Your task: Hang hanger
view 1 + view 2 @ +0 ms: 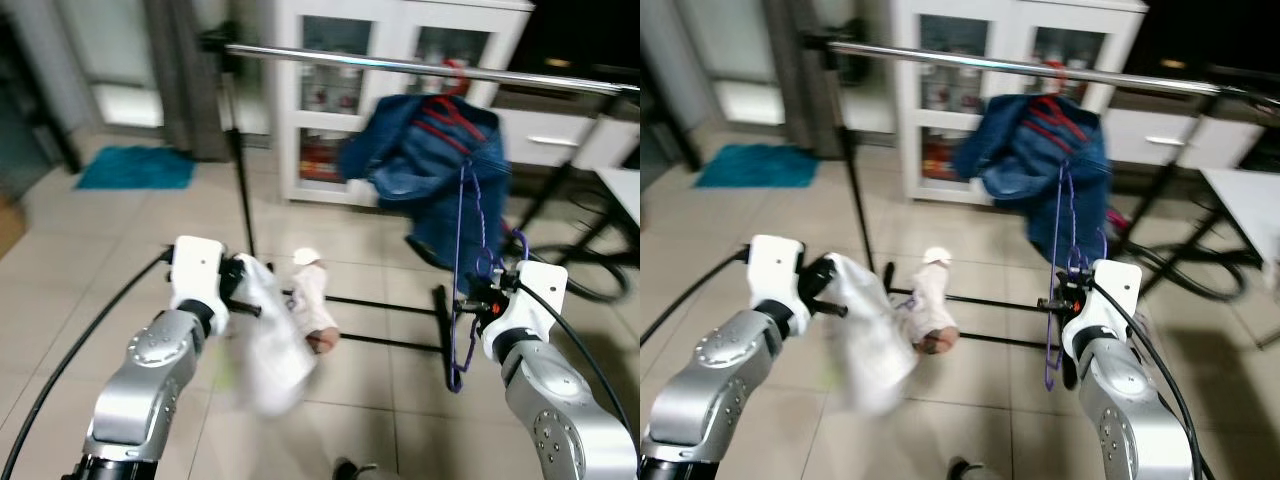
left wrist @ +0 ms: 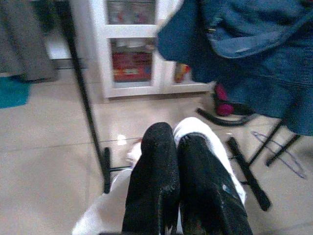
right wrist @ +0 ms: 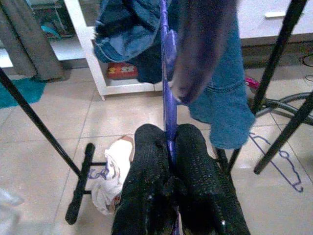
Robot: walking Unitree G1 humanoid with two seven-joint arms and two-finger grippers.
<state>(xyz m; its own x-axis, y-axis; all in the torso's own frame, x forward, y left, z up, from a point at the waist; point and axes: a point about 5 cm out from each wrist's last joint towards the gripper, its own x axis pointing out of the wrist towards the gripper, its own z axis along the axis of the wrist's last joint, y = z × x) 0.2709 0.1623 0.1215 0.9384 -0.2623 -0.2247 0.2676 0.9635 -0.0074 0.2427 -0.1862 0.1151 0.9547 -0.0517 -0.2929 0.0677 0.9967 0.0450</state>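
Gripping purple hanger (image 1: 462, 270), right hand (image 1: 487, 298) (left hand (image 1: 243, 285) clamps white plastic bag (image 1: 270, 335)) below rail (image 1: 420, 66).

The two head views look forward and down from above both arms, taking in the tiled floor (image 1: 90, 250), the clothes rail (image 1: 400, 64) and the white cabinet (image 1: 970, 100) behind it, one eye set slightly aside of the other. Each wrist view sits low and close behind its own black fingers (image 2: 156, 181), facing the same cabinet and the denim jacket (image 3: 127, 29) hanging above.
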